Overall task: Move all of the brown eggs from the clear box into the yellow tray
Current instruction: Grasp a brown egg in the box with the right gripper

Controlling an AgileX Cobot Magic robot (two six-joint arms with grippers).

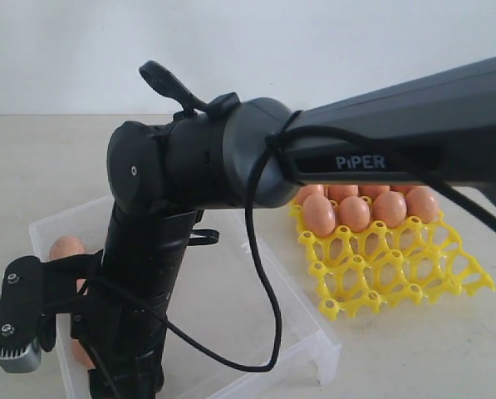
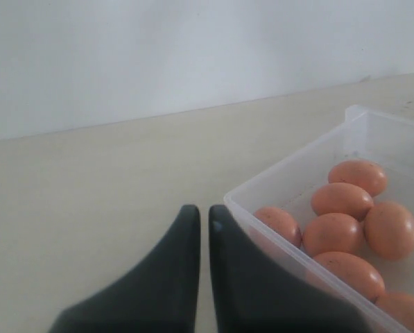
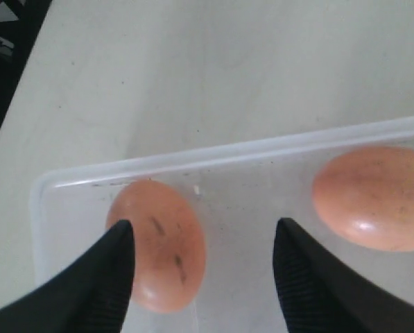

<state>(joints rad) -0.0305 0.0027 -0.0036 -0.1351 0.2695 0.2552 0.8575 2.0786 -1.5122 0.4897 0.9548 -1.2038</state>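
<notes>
The clear box (image 1: 231, 312) lies at the lower left of the exterior view, with parts of about three brown eggs (image 1: 66, 247) showing beside my right arm. That arm reaches across into the box, and its fingertips run off the frame's lower edge. In the right wrist view, my right gripper (image 3: 203, 225) is open just above the box floor. A speckled egg (image 3: 161, 243) lies between the jaws, close to one finger (image 3: 102, 277). A second egg (image 3: 373, 198) lies outside the other finger. The yellow tray (image 1: 397, 274) holds several eggs (image 1: 356, 212) in its far rows. My left gripper (image 2: 204, 215) is shut and empty beside the box corner (image 2: 234, 202).
In the left wrist view, several more eggs (image 2: 342, 200) lie bunched inside the box near that corner. The right arm's black cable (image 1: 260, 283) loops down over the box. A pale tabletop (image 2: 89, 180) surrounds the box and tray, with a white wall behind.
</notes>
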